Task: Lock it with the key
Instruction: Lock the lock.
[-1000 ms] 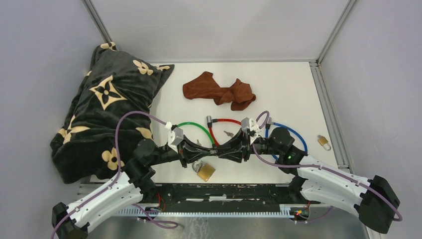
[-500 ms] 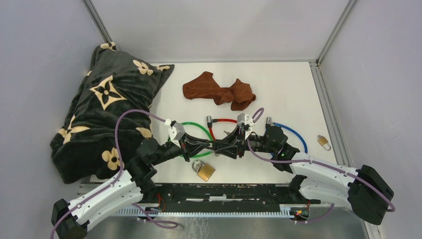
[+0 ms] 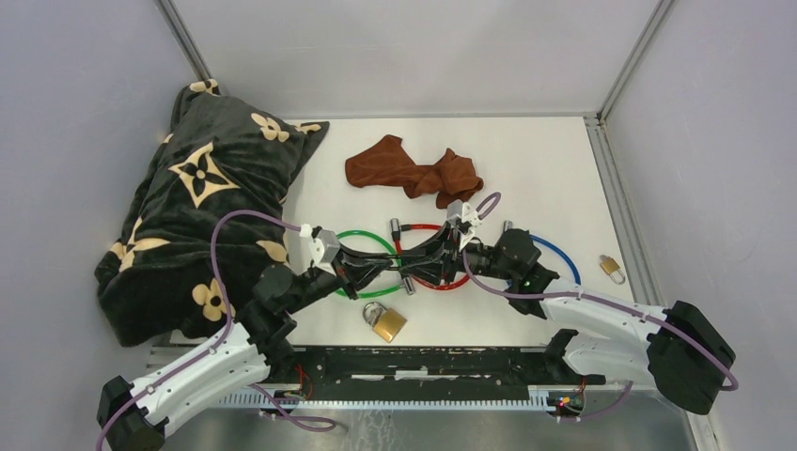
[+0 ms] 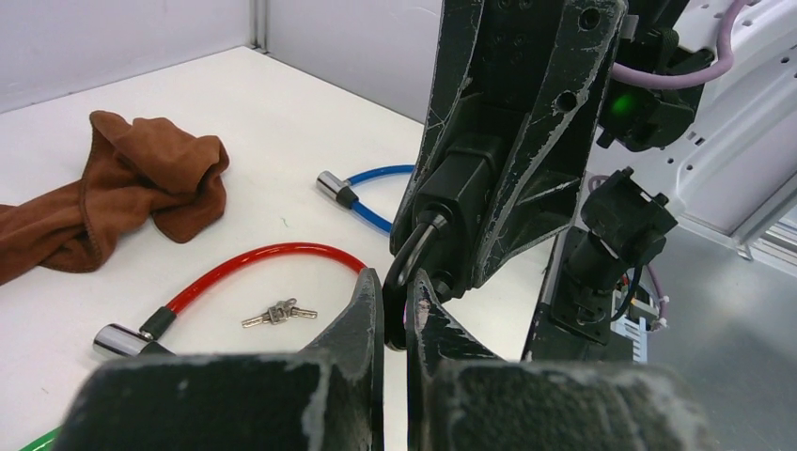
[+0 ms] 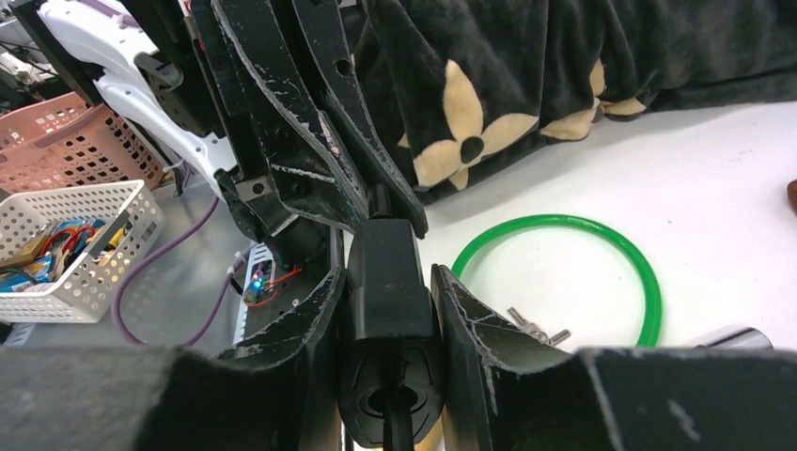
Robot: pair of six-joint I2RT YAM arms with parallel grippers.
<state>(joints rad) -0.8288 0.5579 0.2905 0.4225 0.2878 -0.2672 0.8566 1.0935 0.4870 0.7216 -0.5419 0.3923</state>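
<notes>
Over the middle of the table the two arms meet tip to tip. My right gripper (image 5: pixel 387 274) is shut on a black lock body (image 5: pixel 390 324), whose round end faces the right wrist camera with a black cord running out of it. The same lock (image 4: pixel 467 178) hangs just in front of my left gripper (image 4: pixel 397 299). That gripper is shut on a thin black key (image 4: pixel 402 282) that reaches up into the lock. From above, the left gripper (image 3: pixel 398 273) and right gripper (image 3: pixel 426 262) hide most of the lock and key.
Under the arms lie a green cable loop (image 3: pixel 361 235), a red cable lock (image 3: pixel 425 227) and a blue cable (image 3: pixel 556 256). A brass padlock (image 3: pixel 386 322) sits near the front edge and a small padlock (image 3: pixel 612 269) at the right. Loose keys (image 4: pixel 277 313), brown cloth (image 3: pixel 414 171) and a dark blanket (image 3: pixel 207 197) also lie here.
Both grippers, still joined at the lock, have drifted away from the near edge and slightly left. Both wrists have swung further back over the cables.
</notes>
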